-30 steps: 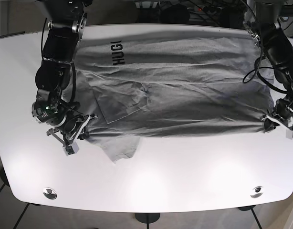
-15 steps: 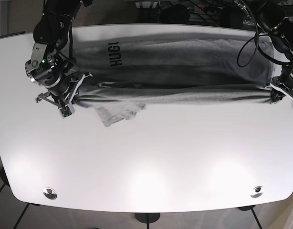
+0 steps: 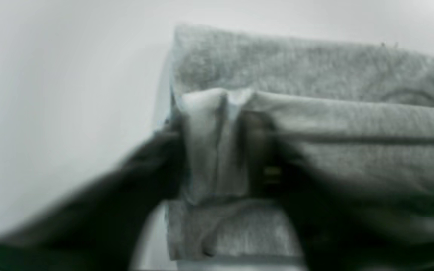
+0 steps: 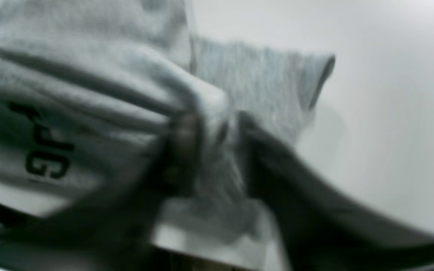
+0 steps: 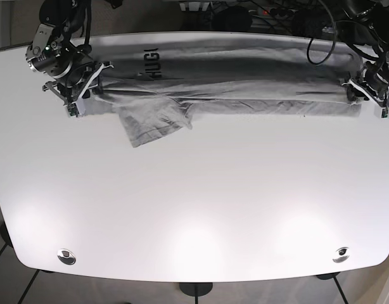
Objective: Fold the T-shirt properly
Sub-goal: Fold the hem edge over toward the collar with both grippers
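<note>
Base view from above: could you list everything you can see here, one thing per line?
Grey cotton T-shirt with black lettering: one, grey, folded lengthwise along the far edge of the table, one sleeve sticking out toward the near side.
White rounded table: one, white, filling most of the view.
Round metal fittings: two, silver, near corners of the table.
Cables: several, dark, behind the far edge.
Right gripper: one, black, opening at the T-shirt's end on the view's left.
Left gripper: one, black, opening at the T-shirt's other end.
</note>
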Motion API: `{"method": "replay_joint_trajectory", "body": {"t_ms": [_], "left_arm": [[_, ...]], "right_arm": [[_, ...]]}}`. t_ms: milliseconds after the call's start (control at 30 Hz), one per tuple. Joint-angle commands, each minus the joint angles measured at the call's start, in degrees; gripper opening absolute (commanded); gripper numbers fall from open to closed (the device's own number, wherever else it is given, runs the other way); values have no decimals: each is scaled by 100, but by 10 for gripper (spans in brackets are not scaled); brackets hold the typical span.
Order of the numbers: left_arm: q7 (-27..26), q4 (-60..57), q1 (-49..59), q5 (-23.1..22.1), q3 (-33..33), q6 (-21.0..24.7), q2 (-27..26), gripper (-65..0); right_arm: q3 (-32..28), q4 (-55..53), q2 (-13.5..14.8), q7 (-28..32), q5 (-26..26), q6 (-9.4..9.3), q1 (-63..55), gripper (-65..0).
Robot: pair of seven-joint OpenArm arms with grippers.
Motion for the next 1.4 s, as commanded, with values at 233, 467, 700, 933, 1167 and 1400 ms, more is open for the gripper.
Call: {"method": "replay_joint_trajectory", "body": {"t_ms": [233,467,700,933,1167,1400], "left_arm": [[-98,1268,8,-80,-64,-2,-136,-240],[-124,1163,113,-45,437,-2,198,-243],[-141,-6,122,-45,489,-2,172,-385],[-141,-59,122,-45,489,-2,137,-385],[-141,-68,122,-45,498,-2,137,-385],[-141,-393,104,-45,507,-2,110,-385]], "right_arm": [[361,47,283,66,1258,-68,435,-168],[-659,-1439,196,198,572,-77,1798,-168],[-1081,-3074,143,848,555,-77,2369,-170],[-1503,-3478,-68,1218,555,-77,2343,-520],[-1388,-1474,-103,875,590,-94,1666,-637],[-237,170,-490,13,599,-217,505,-634]]}}
